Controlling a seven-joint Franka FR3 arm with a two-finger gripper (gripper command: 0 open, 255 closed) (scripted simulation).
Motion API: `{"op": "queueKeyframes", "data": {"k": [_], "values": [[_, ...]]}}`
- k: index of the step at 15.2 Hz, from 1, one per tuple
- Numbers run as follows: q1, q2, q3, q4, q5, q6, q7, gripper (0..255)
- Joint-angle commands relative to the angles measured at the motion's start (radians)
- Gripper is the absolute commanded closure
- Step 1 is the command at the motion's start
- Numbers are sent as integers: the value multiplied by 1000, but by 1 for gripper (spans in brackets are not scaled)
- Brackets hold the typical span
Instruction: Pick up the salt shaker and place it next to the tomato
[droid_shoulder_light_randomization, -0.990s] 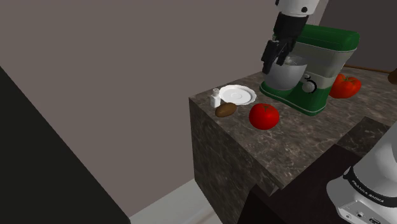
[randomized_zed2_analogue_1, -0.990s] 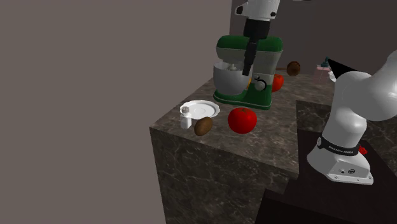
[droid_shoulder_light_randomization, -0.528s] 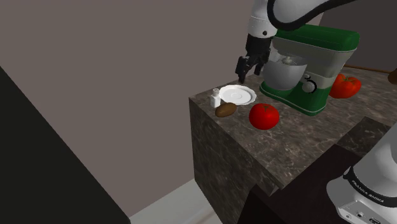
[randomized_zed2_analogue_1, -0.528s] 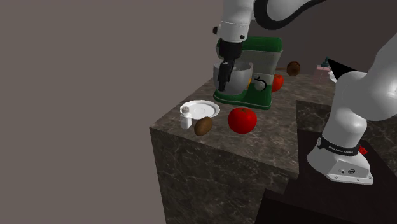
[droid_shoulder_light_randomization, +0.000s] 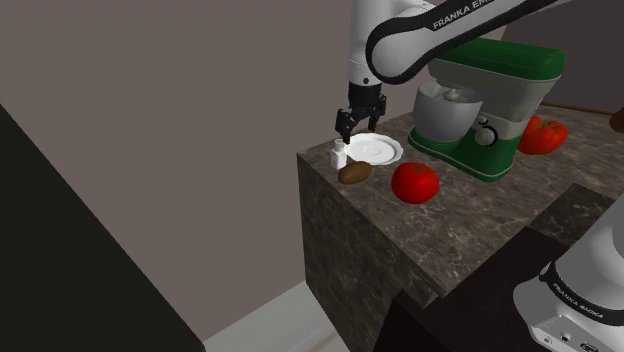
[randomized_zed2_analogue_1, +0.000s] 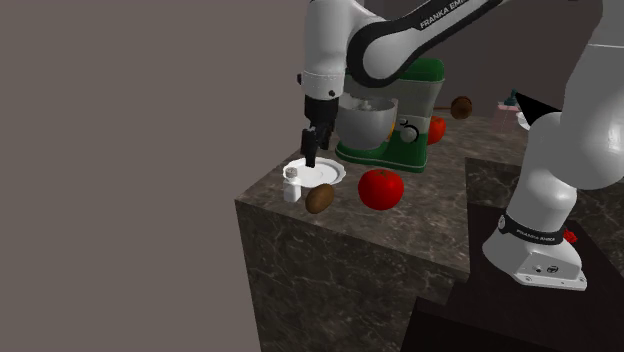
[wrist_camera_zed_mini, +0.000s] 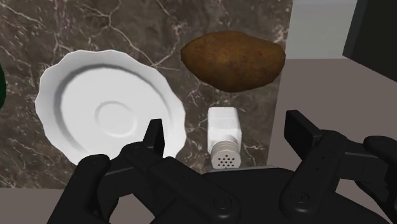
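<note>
**Dark veined tabletop (droid_shoulder_light_randomization: 480, 215), pincer (droid_shoulder_light_randomization: 345, 133) released above the salt shaker (droid_shoulder_light_randomization: 340, 155)**

Grey-brown wall runs behind the stone block, and a black area takes up the shoulder view's lower left. I see the salt shaker standing upright near the tabletop's far corner, close to the edge. It is white, with a perforated cap.

Through the wrist camera the shaker sits between my two black fingers (wrist_camera_zed_mini: 156, 137). They stand wide apart and touch nothing, so the pincer is released and holds nothing. In the shoulder view it hangs just above the shaker, pointing down.

That corner is crowded. A white scalloped plate (droid_shoulder_light_randomization: 376, 150) lies just beside the shaker, with a thin strip of stone between its rim and the shaker's body. A brown potato (droid_shoulder_light_randomization: 354, 172) lies just on the shaker's tomato-ward side, a small gap away. In the wrist view one finger overlaps the plate's rim, and the other lines up past the tabletop's edge.

The red tomato (droid_shoulder_light_randomization: 414, 183) sits farther along the tabletop, apart from the shaker, with the potato roughly between them. A green stand mixer (droid_shoulder_light_randomization: 495, 105) with a grey bowl stands behind the plate and tomato. A red bell pepper (droid_shoulder_light_randomization: 543, 135) sits beside the mixer on the shoulder view's right. My arm arcs over the mixer to reach the corner.
</note>
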Motion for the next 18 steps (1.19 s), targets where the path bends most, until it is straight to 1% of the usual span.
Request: {"op": "queueKeyframes", "data": {"k": [1,4,5,12,18], "values": [[-1,89,4,58,-43,19,46,0],[10,215,0,152,-103,32,109,0],[14,236,-3,170,-113,32,119,0],[15,289,-15,142,-142,111,138,0],[15,294,-16,140,-144,117,139,0]]}}
